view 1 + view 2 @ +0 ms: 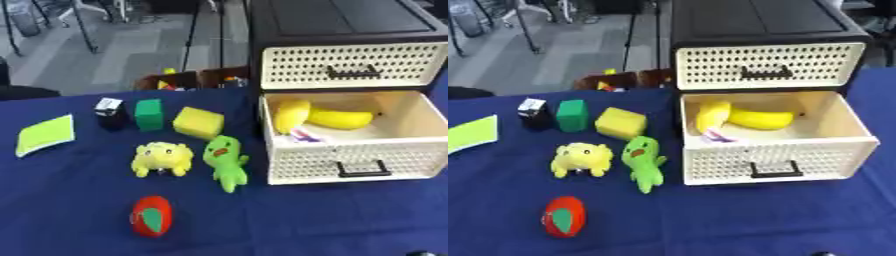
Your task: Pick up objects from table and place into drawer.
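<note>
On the blue table lie a red toy with a green patch [151, 216], a green plush [226, 161], a yellow plush [162, 158], a yellow sponge block [199, 122], a green block [149, 114], a small black-and-white box [110, 112] and a yellow-green card [45, 134]. The cream lower drawer [350, 160] stands pulled out at the right. Inside it lie a banana [339, 119], another yellow thing [291, 115] and a small pale item. Only a dark tip of my right hand [420, 253] shows at the bottom edge. My left hand is out of sight.
The black drawer unit [341, 22] has a shut cream upper drawer [350, 65] above the open one. Brown boxes [188, 80] stand behind the table's far edge. Bare blue cloth lies in front of the drawer.
</note>
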`<state>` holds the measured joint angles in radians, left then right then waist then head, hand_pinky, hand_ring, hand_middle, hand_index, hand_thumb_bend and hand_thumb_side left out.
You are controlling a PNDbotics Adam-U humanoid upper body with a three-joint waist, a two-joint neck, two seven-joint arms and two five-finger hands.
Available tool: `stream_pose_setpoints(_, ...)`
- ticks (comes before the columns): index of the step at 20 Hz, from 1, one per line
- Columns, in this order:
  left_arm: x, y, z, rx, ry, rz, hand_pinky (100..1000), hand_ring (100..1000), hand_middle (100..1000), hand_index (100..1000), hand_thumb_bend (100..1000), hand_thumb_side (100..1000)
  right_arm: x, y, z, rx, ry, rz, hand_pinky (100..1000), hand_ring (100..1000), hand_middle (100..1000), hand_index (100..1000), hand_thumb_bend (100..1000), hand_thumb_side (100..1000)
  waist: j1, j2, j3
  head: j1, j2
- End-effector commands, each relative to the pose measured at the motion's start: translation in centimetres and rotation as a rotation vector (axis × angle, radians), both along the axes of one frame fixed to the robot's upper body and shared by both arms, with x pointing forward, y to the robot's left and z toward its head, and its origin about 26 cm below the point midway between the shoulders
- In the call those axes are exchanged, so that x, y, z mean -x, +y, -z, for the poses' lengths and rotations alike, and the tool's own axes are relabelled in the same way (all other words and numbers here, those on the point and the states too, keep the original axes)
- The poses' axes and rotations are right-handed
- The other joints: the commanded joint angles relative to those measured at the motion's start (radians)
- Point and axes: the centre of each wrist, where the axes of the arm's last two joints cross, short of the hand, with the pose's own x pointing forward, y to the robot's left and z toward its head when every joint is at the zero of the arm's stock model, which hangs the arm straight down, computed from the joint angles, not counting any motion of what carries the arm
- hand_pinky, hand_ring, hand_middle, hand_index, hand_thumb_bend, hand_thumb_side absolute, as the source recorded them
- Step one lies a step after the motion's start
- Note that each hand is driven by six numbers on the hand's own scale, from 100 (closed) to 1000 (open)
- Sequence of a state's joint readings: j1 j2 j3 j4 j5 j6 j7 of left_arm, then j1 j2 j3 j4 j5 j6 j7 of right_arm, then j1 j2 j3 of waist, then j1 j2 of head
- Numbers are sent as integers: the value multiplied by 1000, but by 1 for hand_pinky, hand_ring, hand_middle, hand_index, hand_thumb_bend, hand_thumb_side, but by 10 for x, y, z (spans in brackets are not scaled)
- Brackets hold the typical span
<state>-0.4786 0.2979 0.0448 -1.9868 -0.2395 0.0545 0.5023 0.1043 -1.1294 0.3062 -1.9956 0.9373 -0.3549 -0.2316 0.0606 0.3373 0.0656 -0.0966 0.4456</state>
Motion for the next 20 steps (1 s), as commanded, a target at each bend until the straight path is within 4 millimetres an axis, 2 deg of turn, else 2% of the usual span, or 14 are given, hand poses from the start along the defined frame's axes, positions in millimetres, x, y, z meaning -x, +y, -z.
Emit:
stream_pose_setpoints(1, 3, 0, -4, -13, -14, 8, 345, 550, 561, 812, 437, 783, -7, -3, -16, 34, -23, 25, 310, 503, 603, 825, 100, 1000, -6, -13, 7, -10, -1)
stream_pose_setpoints(9, 3, -1, -3, -19, 4, 20, 337, 547, 561, 810, 434, 779, -21, -2, -44, 18, -13, 83, 303, 488, 594, 817, 100, 1000, -13, -8, 29, -38, 9)
stream_pose_setpoints(20, 3, -1, -1, -27, 23, 36, 327, 541, 560, 806, 422, 783, -36, -4, -91, -36, -30, 172, 299, 496, 599, 818, 100, 1000, -20, -2, 42, -58, 4)
